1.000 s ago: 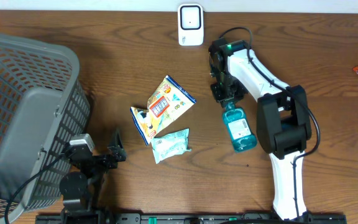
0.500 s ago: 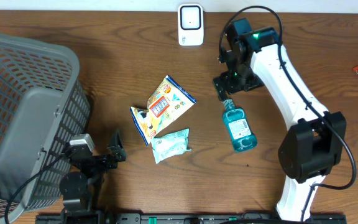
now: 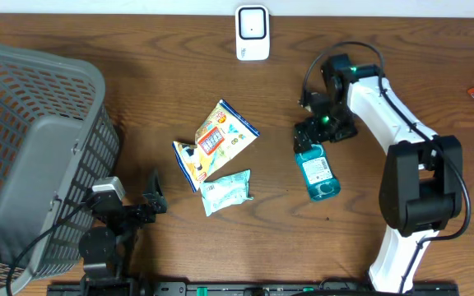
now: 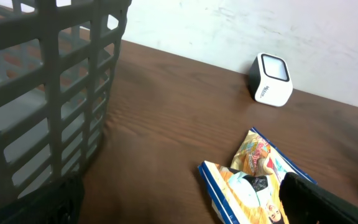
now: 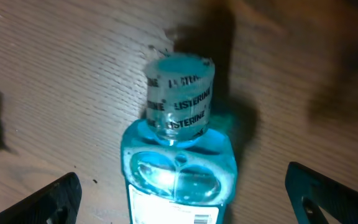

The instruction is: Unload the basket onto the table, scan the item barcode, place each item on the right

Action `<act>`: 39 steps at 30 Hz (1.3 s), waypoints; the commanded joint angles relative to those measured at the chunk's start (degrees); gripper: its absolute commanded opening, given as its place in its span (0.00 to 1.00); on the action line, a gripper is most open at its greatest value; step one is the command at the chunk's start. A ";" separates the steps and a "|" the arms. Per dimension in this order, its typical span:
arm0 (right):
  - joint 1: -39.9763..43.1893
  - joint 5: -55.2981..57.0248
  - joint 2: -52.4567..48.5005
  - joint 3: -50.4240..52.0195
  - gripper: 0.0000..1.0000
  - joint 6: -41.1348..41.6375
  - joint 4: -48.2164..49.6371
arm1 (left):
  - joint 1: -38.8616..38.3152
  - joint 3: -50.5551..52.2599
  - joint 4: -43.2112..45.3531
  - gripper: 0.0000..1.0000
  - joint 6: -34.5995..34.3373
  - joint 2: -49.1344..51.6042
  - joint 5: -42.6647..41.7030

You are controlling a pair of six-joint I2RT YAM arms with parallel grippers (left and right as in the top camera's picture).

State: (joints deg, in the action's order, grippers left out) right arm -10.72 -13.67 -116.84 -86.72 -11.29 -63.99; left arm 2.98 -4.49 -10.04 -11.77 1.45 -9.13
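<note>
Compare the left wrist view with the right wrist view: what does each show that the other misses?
Left wrist only: the gray basket, the white scanner and a yellow snack bag. Right wrist only: the blue mouthwash bottle lying flat. Shared: the wooden table, and an open gripper framing the bottom corners: the left gripper in one, the right gripper in the other.

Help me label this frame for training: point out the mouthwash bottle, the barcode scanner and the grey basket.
mouthwash bottle (image 3: 319,173), overhead view, on its label
barcode scanner (image 3: 253,33), overhead view, on its front face
grey basket (image 3: 23,90), overhead view, on its mesh wall
</note>
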 commanded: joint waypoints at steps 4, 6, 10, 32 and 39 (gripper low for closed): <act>0.24 -3.89 -0.50 2.51 0.99 -1.70 2.71 | 0.15 0.90 -1.42 1.00 0.11 -0.02 -0.94; 0.24 -3.87 -0.52 3.43 0.99 -1.68 3.91 | 0.15 0.90 -1.42 1.00 0.11 -0.02 -0.94; 0.24 -3.87 -0.52 5.97 0.98 -2.38 5.84 | 0.15 0.90 -1.42 1.00 0.11 -0.02 -0.94; 0.66 -7.72 -0.52 10.38 0.22 -4.24 9.57 | 0.15 0.90 -1.42 1.00 0.11 -0.02 -0.92; -0.70 -7.65 -0.48 10.21 0.07 -4.20 8.07 | 0.15 0.90 -1.42 1.00 0.11 -0.02 -0.94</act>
State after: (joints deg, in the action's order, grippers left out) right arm -9.98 -25.74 -115.22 -77.52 -15.03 -55.53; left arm 3.01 -4.49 -10.04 -11.77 1.45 -9.13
